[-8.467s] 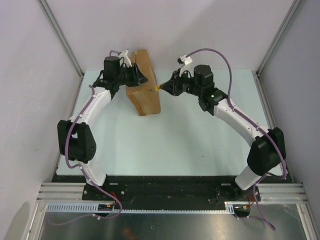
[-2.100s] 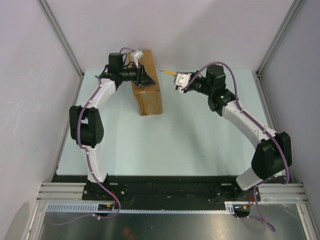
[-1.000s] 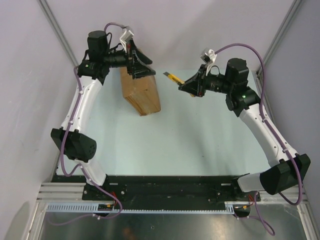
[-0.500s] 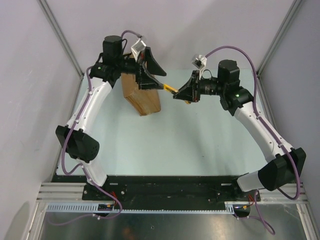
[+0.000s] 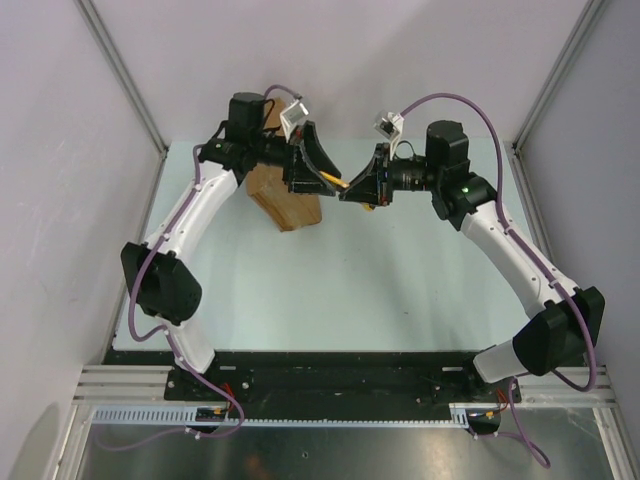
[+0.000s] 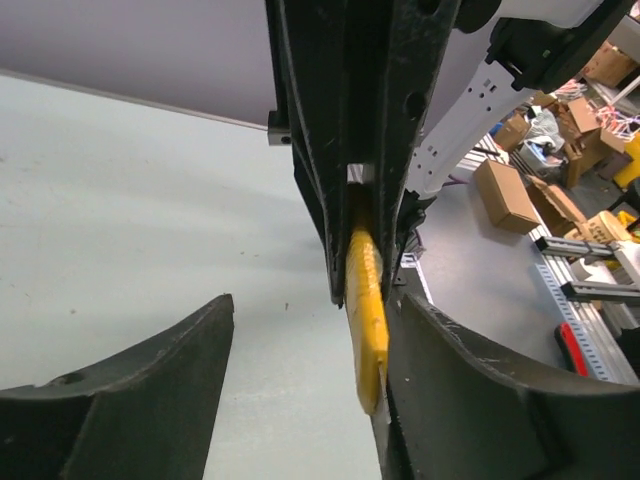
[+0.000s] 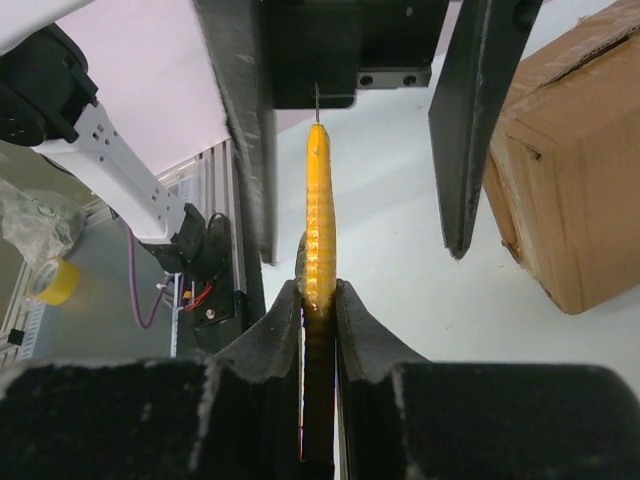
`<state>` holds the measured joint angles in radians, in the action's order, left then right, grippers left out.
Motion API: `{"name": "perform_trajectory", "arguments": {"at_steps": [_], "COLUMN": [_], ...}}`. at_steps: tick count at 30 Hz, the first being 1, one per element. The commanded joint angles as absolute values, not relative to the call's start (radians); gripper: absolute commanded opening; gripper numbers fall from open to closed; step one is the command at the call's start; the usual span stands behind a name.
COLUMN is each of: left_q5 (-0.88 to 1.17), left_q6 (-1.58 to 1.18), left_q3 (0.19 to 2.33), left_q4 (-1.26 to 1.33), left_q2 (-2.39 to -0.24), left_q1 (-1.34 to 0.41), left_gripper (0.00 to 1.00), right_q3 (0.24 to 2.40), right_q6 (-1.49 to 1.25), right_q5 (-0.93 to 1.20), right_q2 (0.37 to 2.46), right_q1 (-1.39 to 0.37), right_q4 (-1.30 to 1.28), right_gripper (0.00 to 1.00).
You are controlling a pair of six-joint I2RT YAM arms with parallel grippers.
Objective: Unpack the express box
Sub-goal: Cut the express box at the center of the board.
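Nearest, at the front edge of the table (image 5: 350,290): both arm bases (image 5: 190,355), bolted side by side, white links rising and bending inward toward the far middle. Beyond them, bare pale table out to the meeting point of the two wrists, raised above the surface.

On the right, right pincer (image 5: 355,190) pointing left, pressed together on the handle of a yellow utility knife (image 5: 334,181). From the right wrist, both pads tight against the ribbed yellow body (image 7: 320,200), thin blade (image 7: 316,100) sticking out at the far tip.

Facing it from the left, left pincer (image 5: 320,178) spread wide apart, gripping nothing, fingers (image 7: 240,120) standing either side of the knife's front half. Knife nearer one finger than the other; touching or not, cannot tell. From the left wrist, same yellow body (image 6: 367,320) coming in between the two dark fingers (image 6: 130,400), just beside the one on the right of that view, right pincer's black jaws closed on it behind.

Farther back and to the left, express box (image 5: 287,208) sitting on the table at an angle to its edges, far part hidden under the left arm's wrist, held by neither pincer. In the right wrist view, brown box corner (image 7: 570,180) at the right, past the left pincer's finger, with a dark gap along a top flap edge and bare table between box and knife.

Last, plain back wall (image 5: 350,60) behind everything.
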<state>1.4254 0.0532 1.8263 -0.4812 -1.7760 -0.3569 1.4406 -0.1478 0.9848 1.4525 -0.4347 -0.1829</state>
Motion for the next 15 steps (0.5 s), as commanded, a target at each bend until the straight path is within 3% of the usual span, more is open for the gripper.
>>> {"name": "perform_trajectory", "arguments": {"at_steps": [1, 2, 5, 7, 8, 9, 11, 13, 14, 15], "left_q5": [1.476, 1.467, 1.447, 1.447, 1.456, 1.466, 1.491, 1.491, 1.499, 1.506], "left_q6": [0.146, 0.144, 0.126, 0.111, 0.107, 0.107, 0.115, 0.123, 0.123, 0.121], "left_q3": [1.799, 1.801, 1.831, 1.848, 1.859, 1.861, 1.858, 1.849, 1.838, 1.833], "left_q4": [-0.476, -0.477, -0.479, -0.479, -0.479, -0.479, -0.477, -0.477, -0.476, -0.476], "left_q2": [-1.718, -1.720, -1.726, -1.729, -1.723, -1.721, -1.707, -1.703, -1.700, -1.703], "left_q1": [-0.357, -0.357, -0.357, -0.357, -0.357, -0.356, -0.354, -0.354, -0.354, -0.354], "left_gripper": [0.65, 0.51, 0.40, 0.43, 0.57, 0.64, 0.71, 0.63, 0.45, 0.36], "right_q3": [1.482, 1.482, 1.482, 1.482, 1.482, 1.480, 1.480, 1.480, 1.479, 1.477], "right_q6": [-0.167, -0.166, -0.153, -0.146, -0.141, -0.130, -0.123, -0.117, -0.117, -0.117], "right_q5": [0.999, 0.999, 0.994, 0.994, 0.994, 0.994, 0.985, 0.976, 0.973, 0.970], "right_q2": [1.451, 1.453, 1.453, 1.454, 1.454, 1.451, 1.448, 1.442, 1.440, 1.439], "right_q1": [-0.437, -0.439, -0.443, -0.446, -0.446, -0.448, -0.446, -0.448, -0.446, -0.448], "right_q4": [-0.140, -0.141, -0.159, -0.179, -0.187, -0.195, -0.215, -0.224, -0.224, -0.225], "right_gripper": [0.00, 0.00, 0.00, 0.00, 0.00, 0.00, 0.00, 0.00, 0.00, 0.00]}}
